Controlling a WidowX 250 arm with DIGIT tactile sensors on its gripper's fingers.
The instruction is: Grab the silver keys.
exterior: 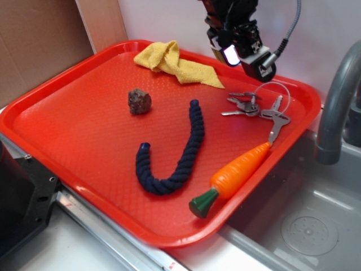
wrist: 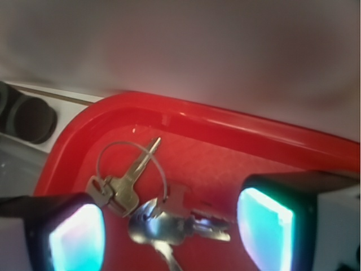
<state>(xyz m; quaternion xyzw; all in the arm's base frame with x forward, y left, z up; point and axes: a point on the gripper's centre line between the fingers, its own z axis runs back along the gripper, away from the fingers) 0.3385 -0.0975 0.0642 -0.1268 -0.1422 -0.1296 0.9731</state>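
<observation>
**Claw above the keys, jaws apart**

I see the gripper [exterior: 243, 53] hanging over the far right corner of the red tray [exterior: 67, 141], clear of everything on it. On the wrist camera its two fingers [wrist: 76, 240] sit wide apart with nothing between them but the tray floor and the keys below, so the claw is spread and empty.

The silver keys [exterior: 256, 108] lie flat on the tray near its right rim, just below the claw. Their thin wire loop [exterior: 276, 90] fans out toward the rim. One long key points down toward the tip of the toy carrot [exterior: 234, 178], which lies along the tray's right edge.

Elsewhere on the tray: a dark blue rope [exterior: 172, 152] curved in a J mid-tray, a small brown lump [exterior: 139, 101] to its left, a yellow cloth [exterior: 175, 63] bunched at the far edge. A grey tap [exterior: 338, 107] stands beside the tray.
</observation>
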